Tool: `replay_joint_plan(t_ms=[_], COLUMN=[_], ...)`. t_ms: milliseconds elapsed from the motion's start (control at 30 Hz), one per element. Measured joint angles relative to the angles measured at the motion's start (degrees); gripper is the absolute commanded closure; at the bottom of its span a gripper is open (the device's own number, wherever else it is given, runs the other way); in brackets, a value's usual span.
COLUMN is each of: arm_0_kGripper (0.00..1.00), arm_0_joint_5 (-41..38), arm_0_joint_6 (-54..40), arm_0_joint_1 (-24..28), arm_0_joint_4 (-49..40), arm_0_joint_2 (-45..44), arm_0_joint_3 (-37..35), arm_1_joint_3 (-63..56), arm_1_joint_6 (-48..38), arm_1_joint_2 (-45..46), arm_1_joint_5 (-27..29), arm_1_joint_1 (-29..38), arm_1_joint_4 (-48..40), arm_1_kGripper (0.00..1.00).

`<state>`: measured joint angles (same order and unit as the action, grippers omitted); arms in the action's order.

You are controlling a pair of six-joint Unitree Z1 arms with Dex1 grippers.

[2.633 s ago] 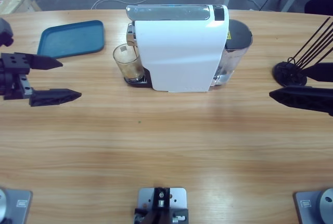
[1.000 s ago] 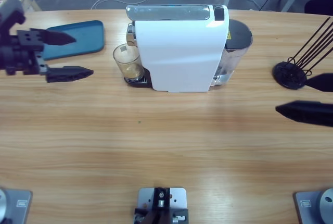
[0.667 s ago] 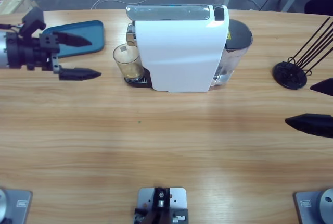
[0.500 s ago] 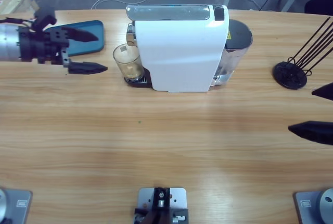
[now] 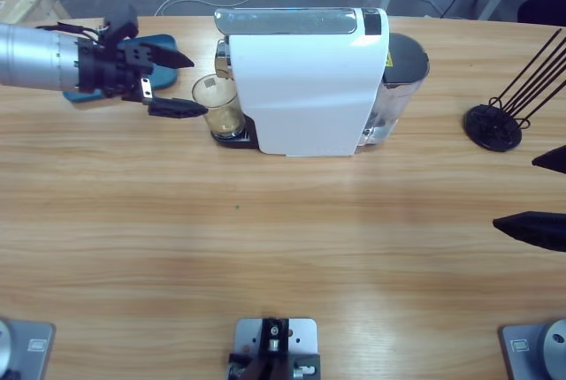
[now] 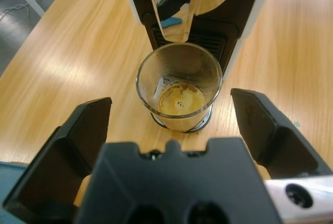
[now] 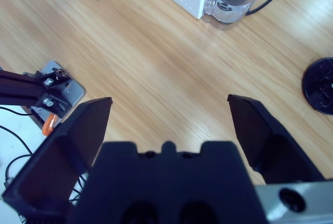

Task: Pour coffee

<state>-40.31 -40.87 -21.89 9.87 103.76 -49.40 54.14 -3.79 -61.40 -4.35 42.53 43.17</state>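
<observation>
Left gripper (image 5: 181, 85) nearer glass (image 5: 217, 106) — unlabelled

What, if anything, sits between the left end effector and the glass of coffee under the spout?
Nothing visible. The left end effector is open and faces the glass directly, with only bare table between them.

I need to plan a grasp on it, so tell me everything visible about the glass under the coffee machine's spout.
The glass is small, clear, round and upright, standing on the machine's dark drip tray under the spout. A shallow layer of coffee, brown with tan froth, covers its bottom. The left gripper is open, its jaws apart on either side, not touching the glass.
</observation>
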Motion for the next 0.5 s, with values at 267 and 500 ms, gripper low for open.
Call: replay_joint_plan(t_ms=[267,500], arm_0_kGripper=[0.009,0.009], arm_0_joint_5=[0.92,3.08], arm_0_joint_6=[0.00,0.00], arm_0_joint_1=[-1.47,-3.11], arm_0_joint_4=[0.00,0.00], arm_0_joint_2=[0.60,2.74], arm_0_joint_3=[-0.11,-0.29], arm_1_joint_3=[0.00,-0.02], arm_1_joint_6=[0.21,0.54], arm_1_joint_2=[0.00,0.00], arm_1_joint_5=[0.00,0.00], arm_1_joint_1=[0.00,0.00], arm_1_joint_4=[0.00,0.00], arm_1_kGripper=[0.000,0.004])
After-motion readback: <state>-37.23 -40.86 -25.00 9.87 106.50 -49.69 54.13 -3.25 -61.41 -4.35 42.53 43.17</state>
